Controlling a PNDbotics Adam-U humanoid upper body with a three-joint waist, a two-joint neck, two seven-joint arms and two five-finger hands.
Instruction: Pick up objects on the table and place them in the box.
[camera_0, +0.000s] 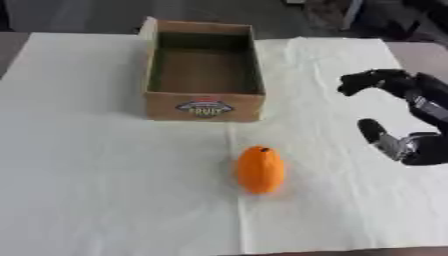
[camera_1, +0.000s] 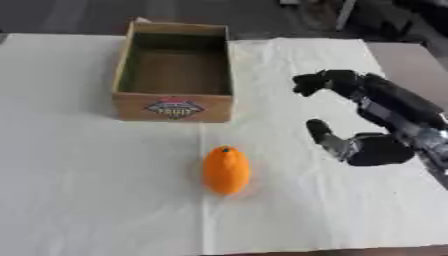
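Orange oval fruit (camera_1: 227, 170) on creased white cloth (camera_1: 79, 175), near cardboard box (camera_1: 173, 108).

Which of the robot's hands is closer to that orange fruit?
The right. The right hand hovers open, right of the orange fruit without touching it. The left hand shows in neither view.

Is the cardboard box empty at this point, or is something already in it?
Empty: the box shows only its bare brown floor. The orange fruit lies on the white cloth in front of it.
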